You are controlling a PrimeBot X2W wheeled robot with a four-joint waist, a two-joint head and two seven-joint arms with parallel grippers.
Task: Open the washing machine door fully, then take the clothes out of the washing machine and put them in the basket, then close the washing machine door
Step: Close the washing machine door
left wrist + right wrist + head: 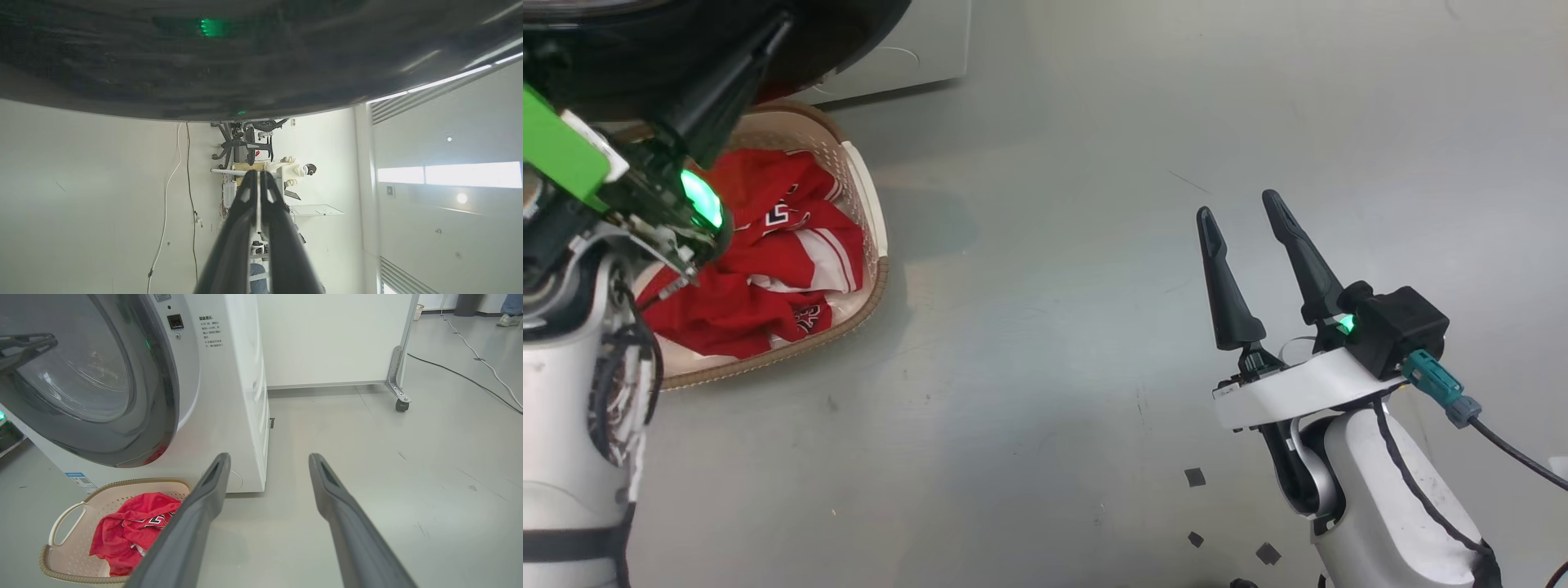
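Your left gripper (778,28) sits at the top left of the head view. Its two long dark fingers are pressed together with nothing between them, and they point up at the wide glossy black rim of the round washing machine door (645,49). In the left wrist view that rim arches across the top, just beyond the joined fingertips. You cannot tell whether the tips touch it.

Your right gripper (1239,208) hangs well apart from all this, over bare grey floor (1045,367), with its jaws spread wide and empty.

In the right wrist view the door's clear bulging glass covers the front of the big white washing machine (237,396), so the drum behind it is hidden. A dark finger crosses the glass at the upper left, its end cut off by the frame edge.

The bright red garments with white stripes (768,269) lie heaped in the small cream perforated basket with a brown woven-look rim (878,278). It stands on the floor just below the door. Your left arm hides its left part in the head view.
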